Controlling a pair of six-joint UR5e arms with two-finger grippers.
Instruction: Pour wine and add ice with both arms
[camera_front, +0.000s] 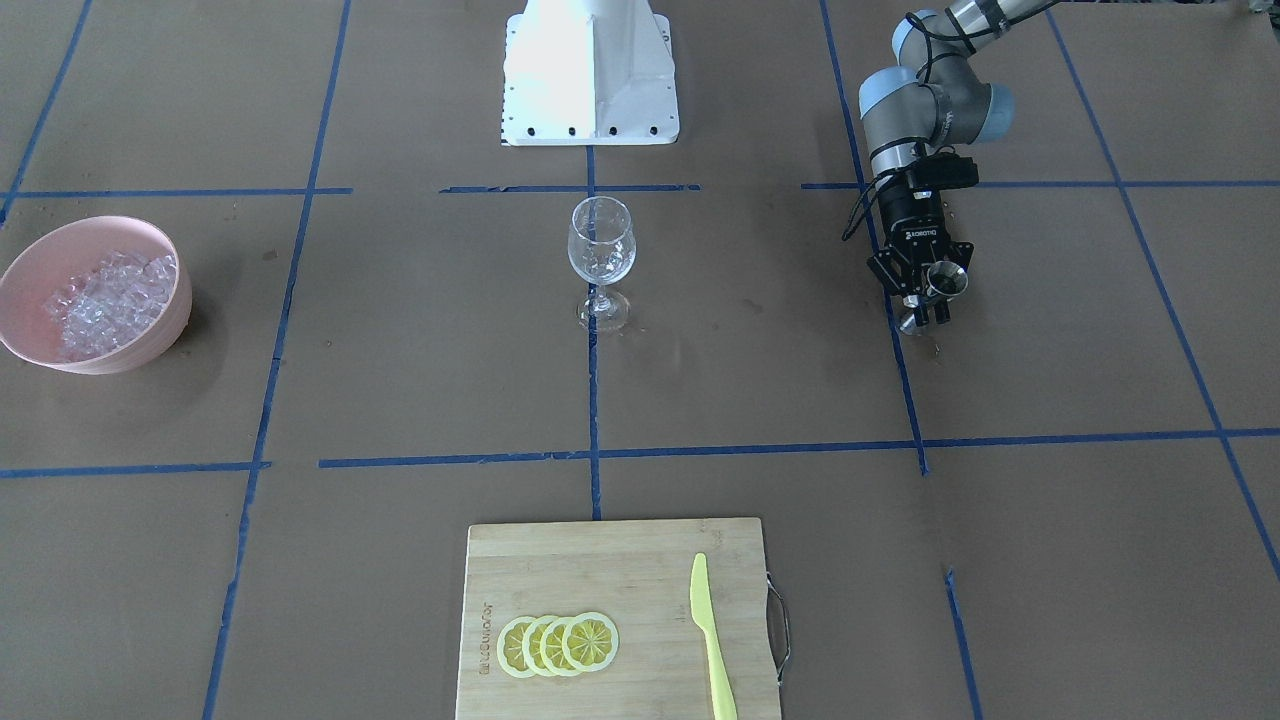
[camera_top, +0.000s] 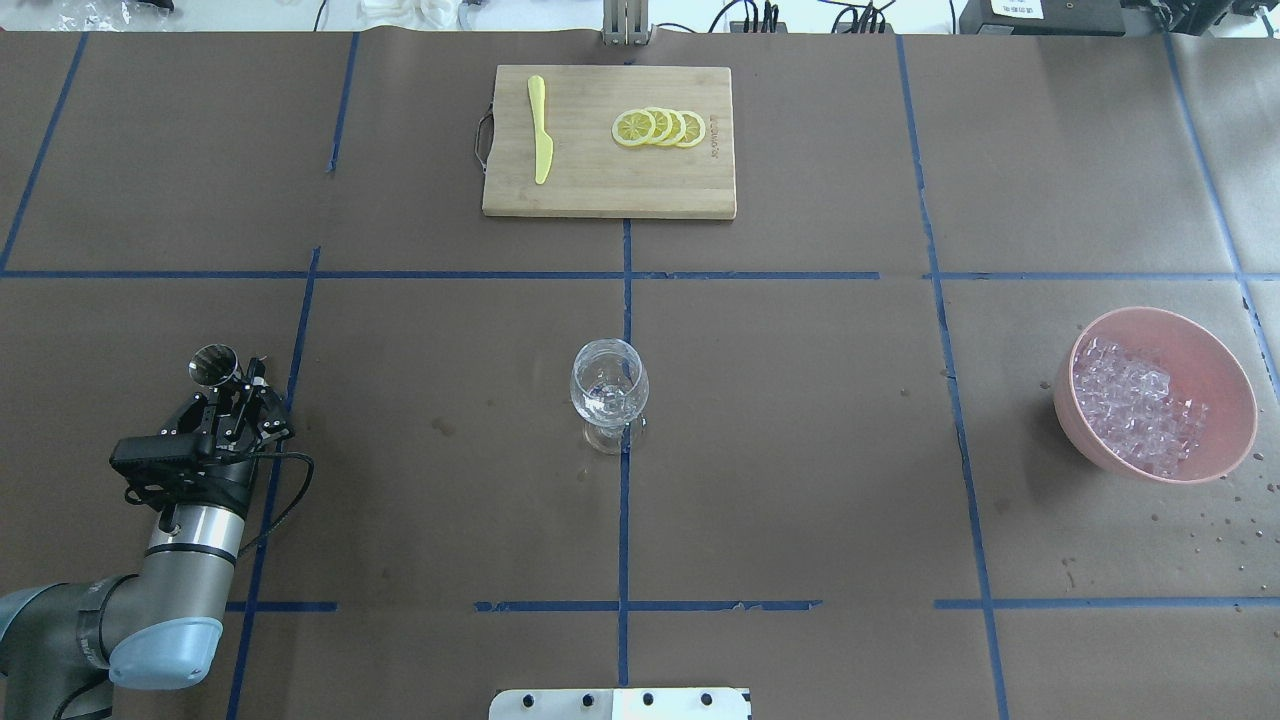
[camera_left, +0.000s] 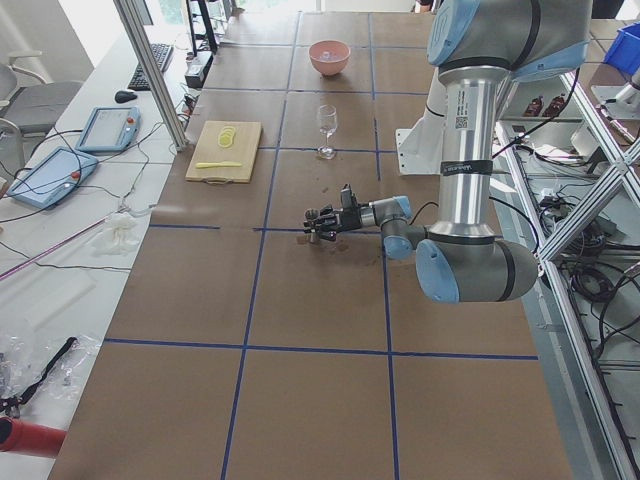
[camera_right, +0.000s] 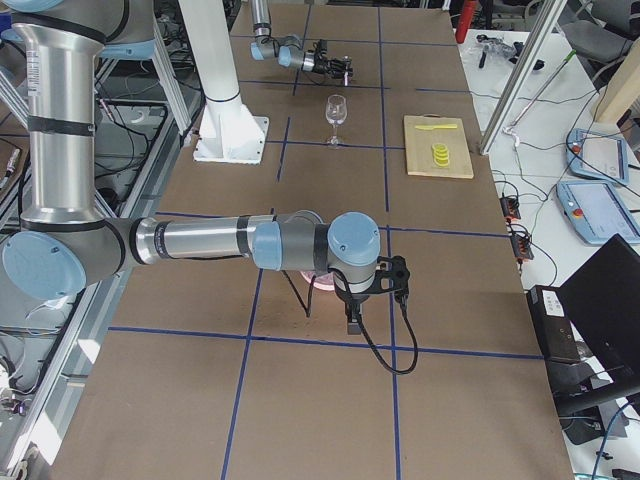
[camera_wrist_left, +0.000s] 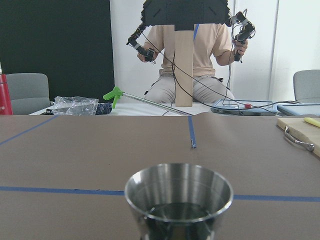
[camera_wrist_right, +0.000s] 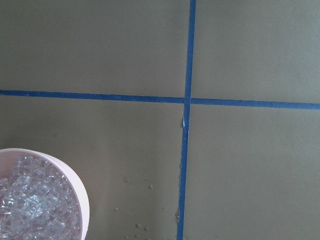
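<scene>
Tabletop (camera_top: 800, 450): the left gripper (camera_top: 238, 392) is clamping a filled cup (camera_top: 213, 366) well to the robot's left of the apparently empty glass (camera_top: 608, 385); ice (camera_top: 1130, 400) unadded; the right gripper (camera_right: 352, 315) empty, whether open or closed indiscernible.

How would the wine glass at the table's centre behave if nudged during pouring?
Probably tips easily: the wine glass stands upright on a thin stem over a small foot, with the wide bowl up top. Likely fragile and slick, since it looks like thin clear glass. Once down, its round bowl would probably roll.
</scene>
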